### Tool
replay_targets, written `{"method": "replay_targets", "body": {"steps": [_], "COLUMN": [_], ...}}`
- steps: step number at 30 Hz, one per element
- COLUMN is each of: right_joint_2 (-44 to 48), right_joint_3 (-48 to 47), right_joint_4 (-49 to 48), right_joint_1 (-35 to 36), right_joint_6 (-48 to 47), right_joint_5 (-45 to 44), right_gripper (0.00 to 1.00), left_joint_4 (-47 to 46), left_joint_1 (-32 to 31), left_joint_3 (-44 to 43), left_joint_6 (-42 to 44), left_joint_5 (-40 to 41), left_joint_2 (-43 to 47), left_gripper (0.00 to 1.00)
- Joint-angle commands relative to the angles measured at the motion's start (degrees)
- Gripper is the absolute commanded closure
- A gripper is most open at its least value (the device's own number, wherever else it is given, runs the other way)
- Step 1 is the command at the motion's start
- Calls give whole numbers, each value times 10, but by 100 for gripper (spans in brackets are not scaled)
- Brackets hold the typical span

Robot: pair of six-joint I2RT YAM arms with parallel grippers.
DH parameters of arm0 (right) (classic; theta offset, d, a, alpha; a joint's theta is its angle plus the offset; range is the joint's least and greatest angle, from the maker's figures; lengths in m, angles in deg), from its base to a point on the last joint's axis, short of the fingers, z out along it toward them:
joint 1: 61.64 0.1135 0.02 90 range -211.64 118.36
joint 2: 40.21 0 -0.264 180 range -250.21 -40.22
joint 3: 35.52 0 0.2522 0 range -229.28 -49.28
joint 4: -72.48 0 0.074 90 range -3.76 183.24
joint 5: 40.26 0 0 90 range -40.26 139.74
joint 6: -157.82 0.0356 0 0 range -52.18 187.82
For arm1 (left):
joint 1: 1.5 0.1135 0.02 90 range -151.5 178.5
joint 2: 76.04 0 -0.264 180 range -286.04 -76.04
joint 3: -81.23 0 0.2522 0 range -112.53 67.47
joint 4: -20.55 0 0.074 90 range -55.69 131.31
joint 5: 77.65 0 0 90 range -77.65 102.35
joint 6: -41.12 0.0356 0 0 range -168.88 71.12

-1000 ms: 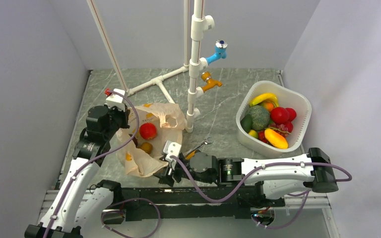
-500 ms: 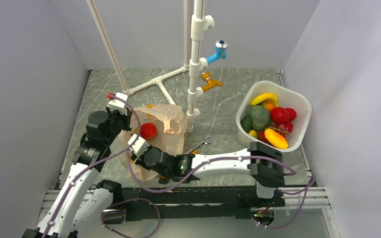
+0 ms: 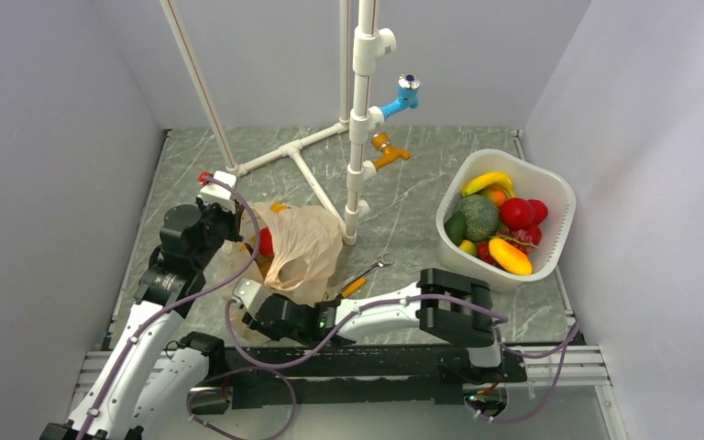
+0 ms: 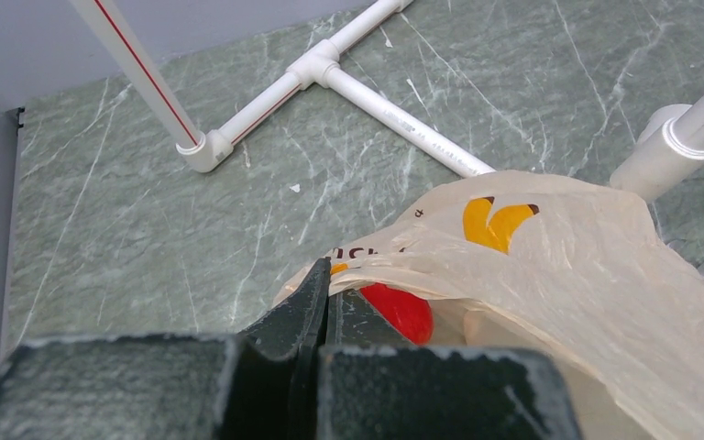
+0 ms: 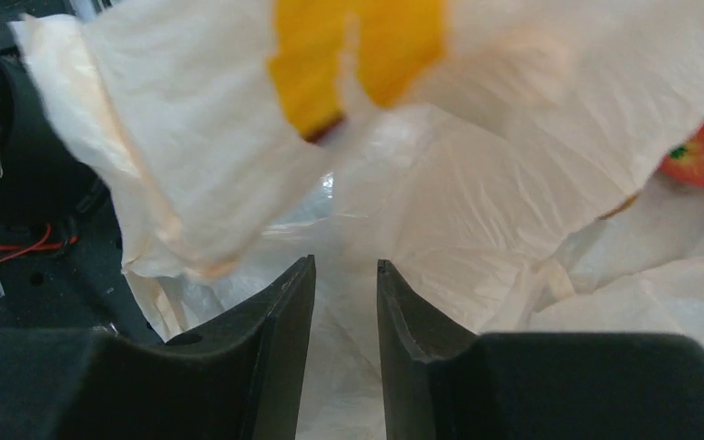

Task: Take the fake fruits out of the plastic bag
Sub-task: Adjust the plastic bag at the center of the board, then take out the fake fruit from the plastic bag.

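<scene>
Left wrist view: the left claw (image 4: 325,280) is pinching the plastic bag (image 4: 559,275) by its rim. The red fruit (image 4: 401,312) sits just inside. The right claw (image 5: 345,275), spread a little, should reach past the loose film for the fruit.

The plastic bag (image 3: 304,249) half hides the red fruit (image 3: 265,242).

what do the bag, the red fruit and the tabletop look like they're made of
The bag: thin plastic film, translucent peach, crinkled and creased all over. The red fruit: probably moulded plastic, smooth and slightly glossy; mostly hidden by the bag. The tabletop: grey-green with white veins, matt; real stone or a printed sheet, cannot tell.
</scene>
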Motion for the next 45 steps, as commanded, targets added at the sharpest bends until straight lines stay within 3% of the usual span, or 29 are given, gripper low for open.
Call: {"method": "replay_targets", "body": {"steps": [1, 6, 13, 32, 40, 45], "right_joint_2": [76, 137, 170, 0, -50, -84], "right_joint_3": [17, 33, 43, -85, -122, -141], "right_joint_4": [-26, -17, -26, -39, -52, -62], "right_joint_1": [-13, -24, -46, -170, -181, -187], "right_joint_6": [15, 3, -17, 45, 38, 25], "right_joint_5": [-14, -62, -106, -73, -63, -67], "right_gripper": [63, 54, 48, 40, 17, 10], "left_joint_4": [-29, -29, -31, -33, -32, -30], "left_joint_1": [-3, -8, -16, -33, -33, -33], "left_joint_3": [-2, 0, 3, 4, 3, 1], "left_joint_6": [3, 5, 9, 17, 18, 21], "left_joint_5": [1, 4, 1, 3, 1, 5], "left_joint_2": [1, 3, 4, -8, -14, -16], "left_gripper": [100, 100, 100, 100, 100, 100]}}
